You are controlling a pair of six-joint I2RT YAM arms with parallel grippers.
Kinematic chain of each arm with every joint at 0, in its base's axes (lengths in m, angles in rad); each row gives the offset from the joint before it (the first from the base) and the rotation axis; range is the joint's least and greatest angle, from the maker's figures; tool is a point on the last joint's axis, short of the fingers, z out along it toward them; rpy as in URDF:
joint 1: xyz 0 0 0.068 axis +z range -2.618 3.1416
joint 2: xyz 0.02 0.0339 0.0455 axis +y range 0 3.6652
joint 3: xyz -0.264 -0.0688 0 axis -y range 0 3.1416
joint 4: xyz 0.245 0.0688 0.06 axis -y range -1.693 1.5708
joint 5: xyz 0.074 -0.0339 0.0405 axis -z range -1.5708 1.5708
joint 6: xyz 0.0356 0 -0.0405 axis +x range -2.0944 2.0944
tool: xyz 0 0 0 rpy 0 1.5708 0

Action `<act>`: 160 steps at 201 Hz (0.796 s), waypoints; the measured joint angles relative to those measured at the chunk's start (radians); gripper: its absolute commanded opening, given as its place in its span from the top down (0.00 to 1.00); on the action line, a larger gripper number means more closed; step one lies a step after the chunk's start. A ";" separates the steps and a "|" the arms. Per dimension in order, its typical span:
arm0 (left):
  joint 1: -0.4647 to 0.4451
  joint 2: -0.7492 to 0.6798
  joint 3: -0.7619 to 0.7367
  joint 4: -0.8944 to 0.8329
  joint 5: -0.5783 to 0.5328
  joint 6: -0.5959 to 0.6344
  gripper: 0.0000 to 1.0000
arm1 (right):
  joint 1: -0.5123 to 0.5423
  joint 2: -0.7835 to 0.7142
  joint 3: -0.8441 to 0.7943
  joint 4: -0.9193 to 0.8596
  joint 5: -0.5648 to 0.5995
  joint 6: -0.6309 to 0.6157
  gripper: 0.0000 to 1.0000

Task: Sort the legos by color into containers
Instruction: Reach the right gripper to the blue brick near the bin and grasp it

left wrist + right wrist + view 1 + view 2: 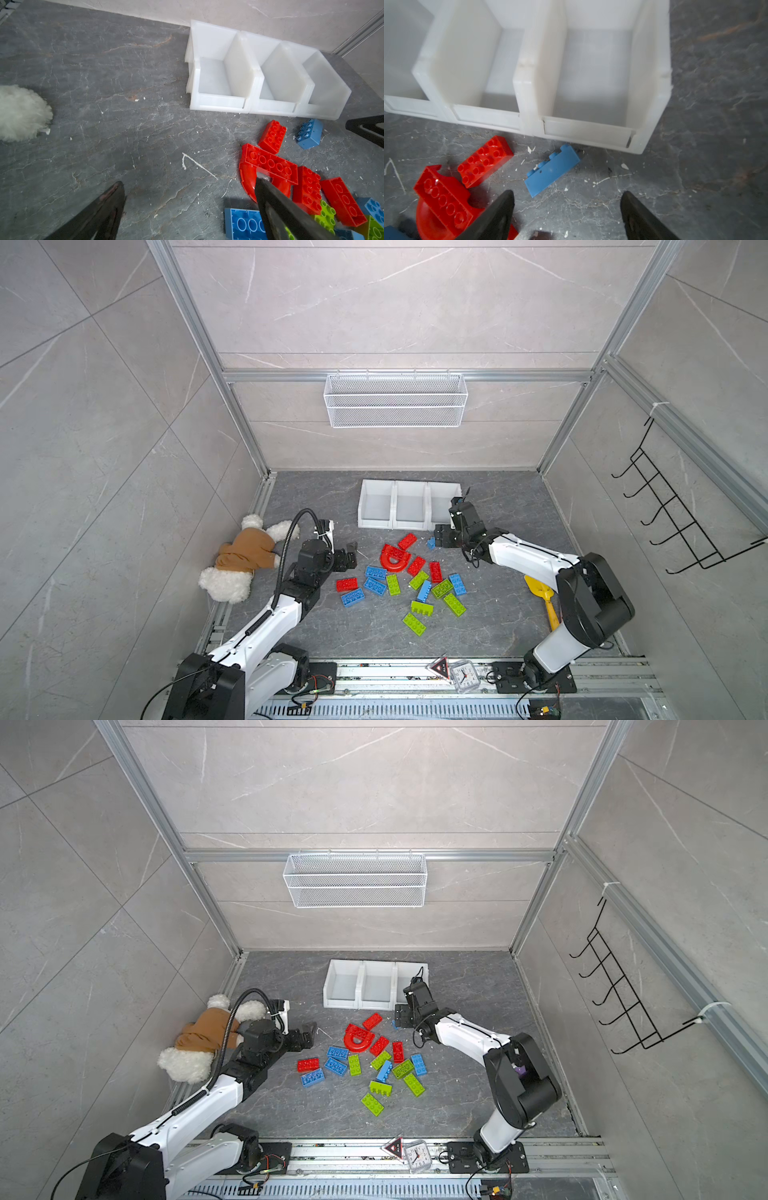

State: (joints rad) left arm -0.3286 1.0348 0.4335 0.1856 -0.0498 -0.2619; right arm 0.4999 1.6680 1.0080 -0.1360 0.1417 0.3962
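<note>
L tool (189, 180): wide, holds nothing | R tool (566, 191): jaws apart near blue lego (552, 172) by containers (585, 128), prob. not touching

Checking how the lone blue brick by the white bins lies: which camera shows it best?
The right wrist view: the blue studded plastic brick lies on its side, unobstructed. The left wrist view shows it smaller; in both top views the right gripper hides most.

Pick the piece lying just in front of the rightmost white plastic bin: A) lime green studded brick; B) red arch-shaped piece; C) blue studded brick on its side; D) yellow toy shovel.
C: the blue studded brick lies on its side, close before the low front of the rightmost white plastic bin, beyond the open right tool.
</note>
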 measured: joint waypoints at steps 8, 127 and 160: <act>0.000 0.000 -0.001 -0.003 0.000 0.000 0.00 | 0.004 0.017 0.008 -0.006 0.002 0.014 0.19; 0.000 -0.128 0.000 -0.059 -0.075 -0.002 0.00 | 0.040 0.257 0.166 -0.051 0.031 0.125 0.21; 0.000 -0.151 0.000 -0.074 -0.081 -0.002 0.00 | 0.040 0.297 0.205 -0.063 0.055 0.129 0.26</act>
State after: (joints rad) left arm -0.3286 0.8837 0.4335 0.1112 -0.1310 -0.2638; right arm 0.5404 1.9652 1.2129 -0.1989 0.1970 0.5251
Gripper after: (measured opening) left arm 0.996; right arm 0.757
